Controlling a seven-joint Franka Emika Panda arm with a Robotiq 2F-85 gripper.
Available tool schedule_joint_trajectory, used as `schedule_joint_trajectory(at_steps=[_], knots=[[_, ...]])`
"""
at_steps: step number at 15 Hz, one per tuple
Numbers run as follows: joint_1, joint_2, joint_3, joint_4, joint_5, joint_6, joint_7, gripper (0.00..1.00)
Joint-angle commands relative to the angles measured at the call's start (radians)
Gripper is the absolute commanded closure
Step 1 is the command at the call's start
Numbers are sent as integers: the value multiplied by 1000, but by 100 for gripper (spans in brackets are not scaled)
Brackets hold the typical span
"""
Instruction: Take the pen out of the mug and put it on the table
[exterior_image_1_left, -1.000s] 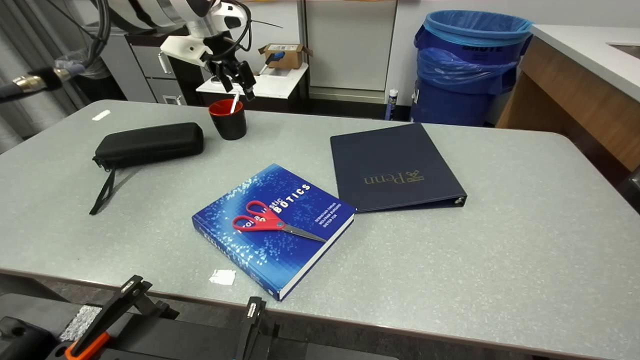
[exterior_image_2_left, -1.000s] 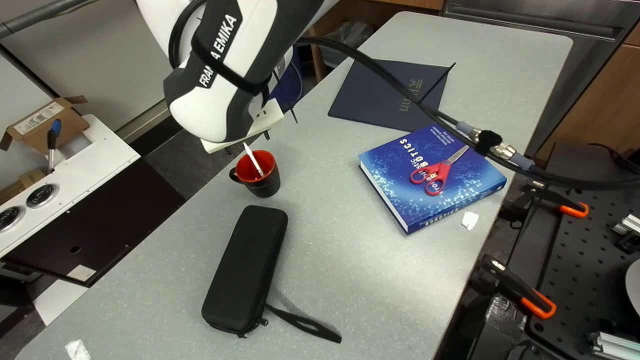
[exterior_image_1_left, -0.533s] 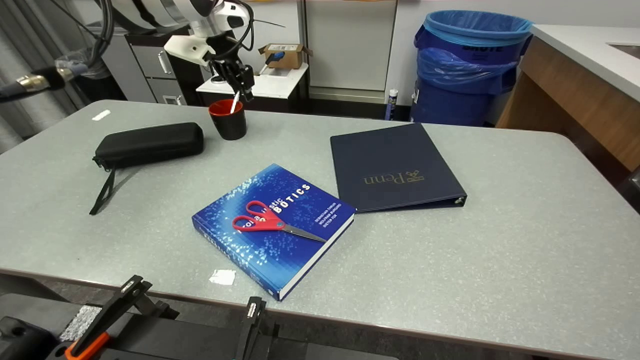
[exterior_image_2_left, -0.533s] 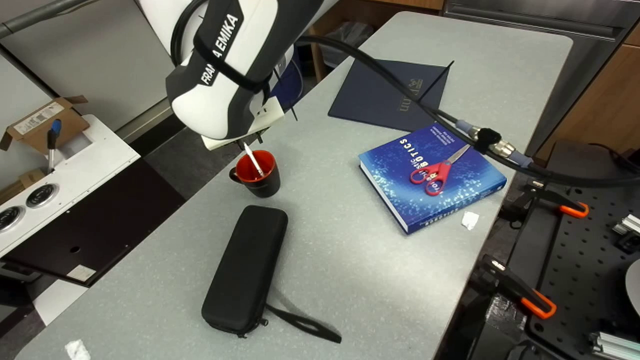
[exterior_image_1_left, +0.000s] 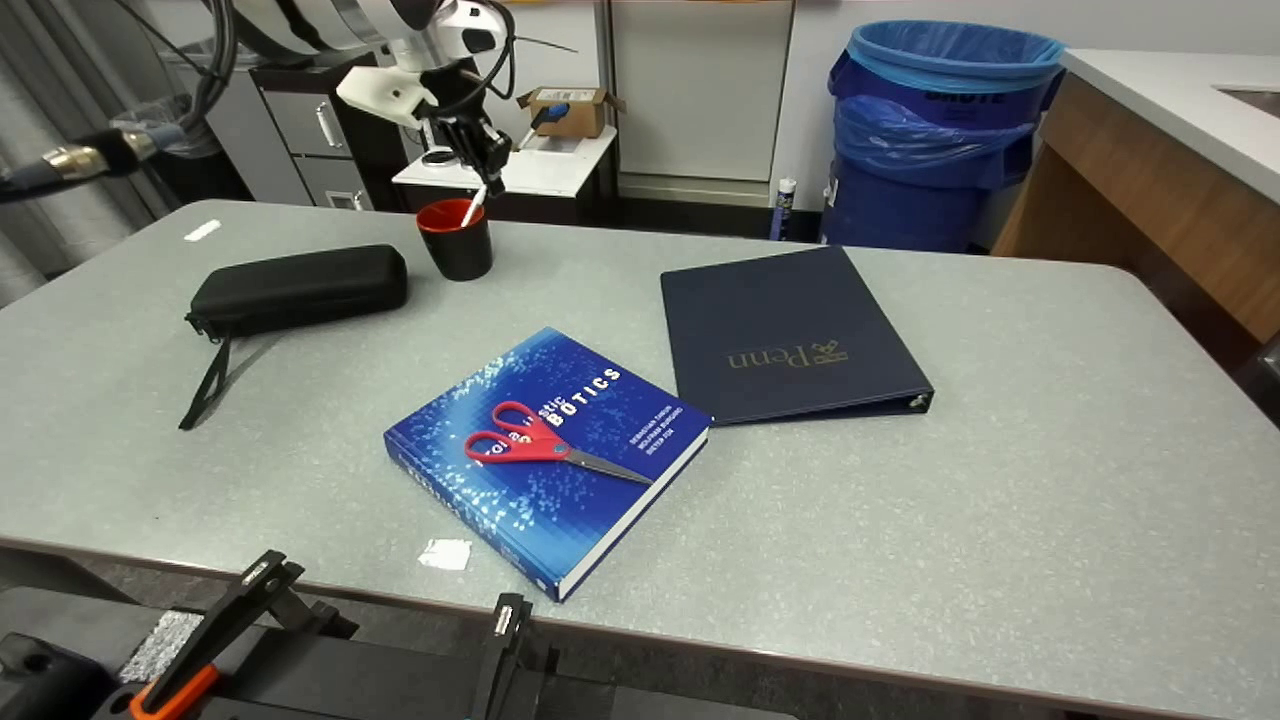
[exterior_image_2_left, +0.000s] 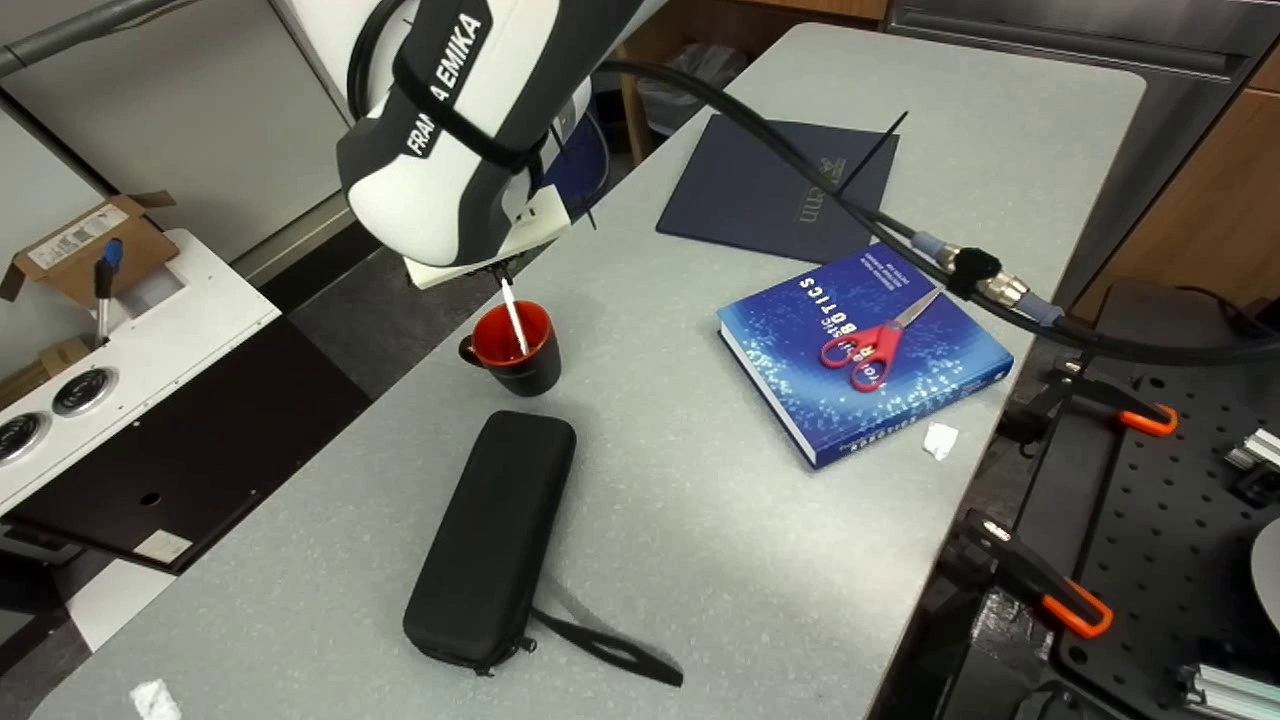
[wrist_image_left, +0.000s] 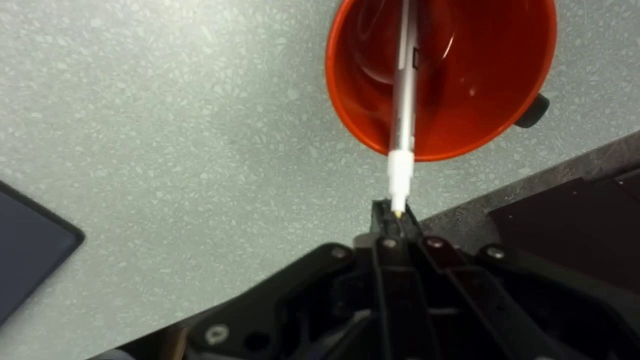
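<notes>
The pen (wrist_image_left: 407, 100) is stood leaning in the mug (wrist_image_left: 492, 95), its lower part in the red inside and its white upper end projecting past the rim, where it is met by the gripper (wrist_image_left: 398, 214). The fingers are brought together, with only the narrow tip seemingly pinched between them; nothing else is held. Whether the barrel is touching the rim cannot be told. By its slim, smooth look the pen should be taken as light and stiff, little harmed by a firm squeeze, yet slippery along its glossy barrel. With so little of the end caught, it may be swivelled or let slip if drag against the mug is met. A surer hold would be had lower down, on the thicker white part or the barrel just below it, with the fingers set square across. If this grip is kept, the pen is best drawn out slowly along its own lean, so that the mug is not tipped, and then laid down flat on the table (wrist_image_left: 200, 150)
</notes>
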Motion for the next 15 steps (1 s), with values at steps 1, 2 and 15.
schedule_joint_trajectory(at_steps=[1,2,15], knots=[[-34,-23,22,9,17,-11,0,100],[-44,-46,28,-4,26,-14,-5,100],[-269,-122,96,50,184,-492,-211,100]])
